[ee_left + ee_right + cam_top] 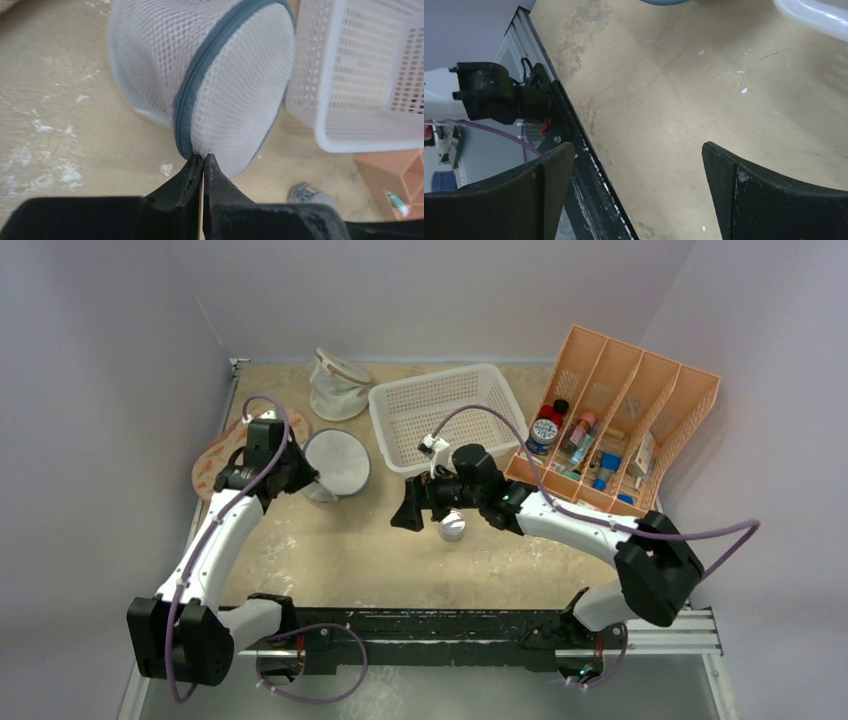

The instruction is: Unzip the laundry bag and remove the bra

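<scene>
One table [340, 560]: flat tan board, scuffed, flecked with white marks.
Left arm: white shells with black joints; its left gripper [202, 161] had black tapered fingers pressed together, the tips touching the lower edge of the laundry bag's zipper rim; whether anything was pinched between them could not be told.
Right arm: the same build; its right gripper [636, 150] held broad black fingers wide apart over bare board, gripping nothing.
Organizer [640, 410]: orange plastic, slanted, three dividers; it held a red-capped bottle [545, 428], blue-capped tubes and small cartons; labels were too small to read.
Basket [440, 410]: white plastic, rectangular, perforated walls and floor.
Laundry bag [240, 75]: round drum of white honeycomb mesh with a grey-blue zipper band [200, 65], standing left of the basket; contents were not discernible.
Pad [215, 462]: flat oval, orange pattern, far left.
Pouch [335, 385]: white mesh, tan rim, behind the bag.
Jar [452, 528]: small, round, white and silver, under the right wrist.
</scene>
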`<control>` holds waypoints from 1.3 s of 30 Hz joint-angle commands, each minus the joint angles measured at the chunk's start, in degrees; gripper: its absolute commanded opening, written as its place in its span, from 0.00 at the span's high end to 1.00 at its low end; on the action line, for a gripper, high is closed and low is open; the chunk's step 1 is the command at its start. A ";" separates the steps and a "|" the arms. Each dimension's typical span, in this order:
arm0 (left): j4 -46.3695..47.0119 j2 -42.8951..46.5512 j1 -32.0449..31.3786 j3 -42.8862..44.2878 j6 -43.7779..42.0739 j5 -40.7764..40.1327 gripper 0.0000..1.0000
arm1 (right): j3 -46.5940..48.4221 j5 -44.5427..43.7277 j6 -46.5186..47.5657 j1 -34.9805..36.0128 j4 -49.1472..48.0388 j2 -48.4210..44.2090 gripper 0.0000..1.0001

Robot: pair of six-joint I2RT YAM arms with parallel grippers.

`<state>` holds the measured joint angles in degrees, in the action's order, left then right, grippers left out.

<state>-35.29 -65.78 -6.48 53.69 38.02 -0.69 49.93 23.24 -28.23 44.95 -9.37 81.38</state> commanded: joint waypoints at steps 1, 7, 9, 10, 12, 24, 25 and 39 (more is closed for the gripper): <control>2.21 4.88 0.33 -3.02 7.72 6.77 1.00 | 3.50 0.12 -4.51 1.08 -10.40 2.69 0.00; 6.32 11.50 0.23 -10.78 18.10 15.18 1.00 | 3.98 -0.12 -5.35 1.54 -12.75 5.12 0.00; 10.25 13.79 0.24 -14.27 22.85 18.52 1.00 | 3.16 0.06 -6.88 1.57 -14.77 5.91 0.00; 11.79 14.75 0.24 -15.19 24.77 19.36 1.00 | 2.69 0.53 -7.91 1.58 -16.16 6.49 0.02; 13.26 16.30 0.24 -16.20 27.05 19.79 1.00 | 1.93 1.78 -9.74 1.63 -19.40 7.59 0.09; 12.11 17.68 0.24 -14.80 30.14 21.54 1.00 | -2.08 -2.18 -6.83 3.33 -30.45 9.79 0.29; 12.09 17.77 0.24 -14.81 30.18 21.74 1.00 | -2.15 -2.77 -6.37 3.31 -31.42 9.99 0.34; 11.91 18.28 0.24 -14.41 30.09 23.40 1.00 | -3.21 -3.38 -7.84 3.35 -44.88 17.40 0.59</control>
<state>-24.99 -48.73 -6.48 37.32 66.89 21.04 46.46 20.36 -35.46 48.10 -47.20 98.02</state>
